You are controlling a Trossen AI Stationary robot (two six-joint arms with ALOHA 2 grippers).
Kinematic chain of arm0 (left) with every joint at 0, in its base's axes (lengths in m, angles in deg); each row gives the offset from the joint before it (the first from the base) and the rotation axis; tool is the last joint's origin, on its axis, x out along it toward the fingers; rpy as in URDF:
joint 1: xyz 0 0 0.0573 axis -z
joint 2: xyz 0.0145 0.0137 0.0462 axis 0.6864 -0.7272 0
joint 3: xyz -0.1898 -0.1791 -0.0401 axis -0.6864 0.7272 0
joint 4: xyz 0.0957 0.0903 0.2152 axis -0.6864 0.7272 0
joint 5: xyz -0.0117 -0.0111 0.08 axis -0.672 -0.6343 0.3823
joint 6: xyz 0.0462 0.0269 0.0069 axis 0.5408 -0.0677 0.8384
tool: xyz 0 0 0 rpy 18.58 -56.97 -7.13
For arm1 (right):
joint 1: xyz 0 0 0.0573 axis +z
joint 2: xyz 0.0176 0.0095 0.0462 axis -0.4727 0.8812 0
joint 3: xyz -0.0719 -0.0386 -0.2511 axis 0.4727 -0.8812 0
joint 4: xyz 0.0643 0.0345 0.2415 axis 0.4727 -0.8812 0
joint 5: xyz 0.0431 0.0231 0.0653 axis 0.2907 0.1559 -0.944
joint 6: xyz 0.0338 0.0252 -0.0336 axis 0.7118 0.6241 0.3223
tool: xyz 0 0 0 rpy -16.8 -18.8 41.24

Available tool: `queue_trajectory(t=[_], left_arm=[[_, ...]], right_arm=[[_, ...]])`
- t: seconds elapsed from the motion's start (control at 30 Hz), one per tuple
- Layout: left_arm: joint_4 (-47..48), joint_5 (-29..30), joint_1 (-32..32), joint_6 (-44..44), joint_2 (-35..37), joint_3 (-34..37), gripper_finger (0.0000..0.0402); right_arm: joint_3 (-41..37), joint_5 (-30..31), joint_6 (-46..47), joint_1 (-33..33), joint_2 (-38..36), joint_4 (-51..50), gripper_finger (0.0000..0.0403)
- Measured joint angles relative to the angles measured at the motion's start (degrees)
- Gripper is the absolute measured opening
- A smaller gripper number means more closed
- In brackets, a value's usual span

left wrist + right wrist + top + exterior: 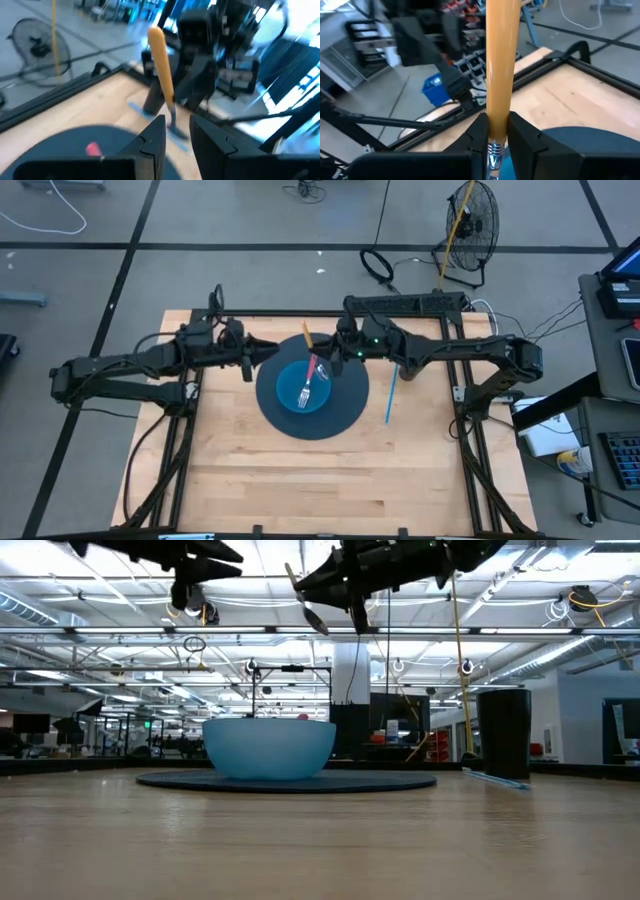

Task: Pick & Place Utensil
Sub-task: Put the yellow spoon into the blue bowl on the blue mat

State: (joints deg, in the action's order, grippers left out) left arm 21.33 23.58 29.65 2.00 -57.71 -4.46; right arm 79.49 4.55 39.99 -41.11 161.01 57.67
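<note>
A blue bowl stands on a round dark mat at the table's middle, and a fork with a pink handle lies in it. My right gripper hovers over the mat's far edge, shut on an orange-handled utensil. My left gripper is slightly open at the mat's left edge, above the table and touching nothing. In the left wrist view its fingers face the orange-handled utensil. A thin blue stick lies on the table to the right of the mat. My right gripper pinches the orange handle between its two fingers, just beside the metal neck. It comes from the table's right, about level. The handle sticks out past the fingertips toward the far left, tilted. The utensil is lifted clear above the mat.
A black cup stands to the right of the mat, near the blue stick. The black frame rail runs along the far edge. Bare wood lies on the near side of the mat. A floor fan stands beyond the table.
</note>
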Motion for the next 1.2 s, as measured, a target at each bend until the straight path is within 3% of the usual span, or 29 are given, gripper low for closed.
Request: queue_trajectory(t=[0.27,0.47,0.67,0.8,1.2], left_arm=[[-26.45,-4.32,-1.44,-12.43,-8.17,13.09,0.0094],[-46.52,-4.67,-0.75,-13.98,-16.21,15.50,0.0145],[-46.95,-4.54,-0.85,-15.68,-22.03,13.15,0.0212],[-49.92,-6.21,-0.83,-15.71,-24.77,11.91,0.0236],[-52.41,-8.87,-1.02,-14.55,-31.00,7.38,0.0219]], right_arm=[[-2.99,0.12,0.42,1.92,-0.04,2.43,0.0040],[-3.69,0.12,0.49,2.15,-0.04,2.36,0.0041],[-3.69,0.03,0.82,2.20,-0.04,2.35,0.0041],[-3.69,0.00,0.82,2.15,-0.04,1.48,0.0041],[-3.69,-0.92,0.62,2.13,-0.04,0.37,0.0041]])
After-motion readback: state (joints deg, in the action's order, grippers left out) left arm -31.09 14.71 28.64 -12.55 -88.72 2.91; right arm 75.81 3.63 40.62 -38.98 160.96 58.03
